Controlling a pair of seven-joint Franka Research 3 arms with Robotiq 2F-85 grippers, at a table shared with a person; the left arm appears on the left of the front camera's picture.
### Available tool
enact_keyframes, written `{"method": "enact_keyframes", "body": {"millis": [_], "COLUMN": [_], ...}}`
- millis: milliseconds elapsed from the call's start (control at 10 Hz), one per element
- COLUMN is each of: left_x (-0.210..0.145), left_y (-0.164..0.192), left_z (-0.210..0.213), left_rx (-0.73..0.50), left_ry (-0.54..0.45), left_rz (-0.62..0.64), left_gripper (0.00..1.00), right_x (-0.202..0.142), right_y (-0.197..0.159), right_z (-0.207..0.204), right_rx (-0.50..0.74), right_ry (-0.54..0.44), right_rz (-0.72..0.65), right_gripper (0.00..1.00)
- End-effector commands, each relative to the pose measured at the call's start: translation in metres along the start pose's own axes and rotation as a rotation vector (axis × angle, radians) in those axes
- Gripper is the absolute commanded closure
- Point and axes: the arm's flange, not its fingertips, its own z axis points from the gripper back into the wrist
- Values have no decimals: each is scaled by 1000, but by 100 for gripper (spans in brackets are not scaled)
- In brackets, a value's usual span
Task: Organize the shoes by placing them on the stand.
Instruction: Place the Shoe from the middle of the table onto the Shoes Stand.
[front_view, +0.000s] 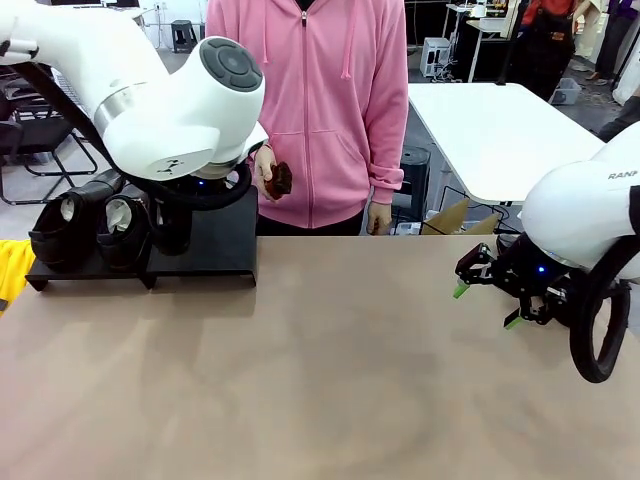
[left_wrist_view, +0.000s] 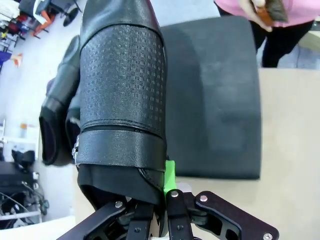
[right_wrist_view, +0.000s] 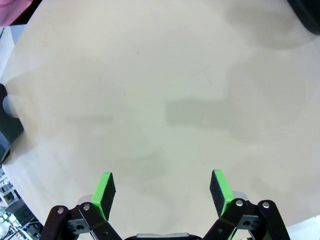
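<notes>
Tan table (front_view: 300, 390); left claw (left_wrist_view: 159, 194) clenched on glossy black leather shoe (left_wrist_view: 122, 85) by its rim. Thin pinch may slip, dropping it askew on matte black platform (left_wrist_view: 215, 95) beyond the claw; right claw (right_wrist_view: 162, 192) released.

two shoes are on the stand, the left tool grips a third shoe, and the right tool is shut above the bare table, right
Not quite: the right tool is open, jaws wide apart above the bare table, as the right wrist view shows. Two shoes are on the stand and the left tool grips a third shoe.
</notes>
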Motion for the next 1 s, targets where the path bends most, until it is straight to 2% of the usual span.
{"method": "enact_keyframes", "body": {"millis": [0,400,900], "left_x": [21,24,17], "left_y": [-3,-17,-11], "left_z": [-22,-68,-62], "left_rx": [9,3,25], "left_ry": [-35,-65,-35], "left_rz": [-30,29,42], "left_gripper": [100,100,100], "right_x": [1,1,1], "right_y": [0,0,0], "right_z": [0,0,0], "right_rx": [-2,-2,-2], "right_ry": [-7,-7,-7], "right_rz": [7,7,7], "right_gripper": [0,0,0]}}
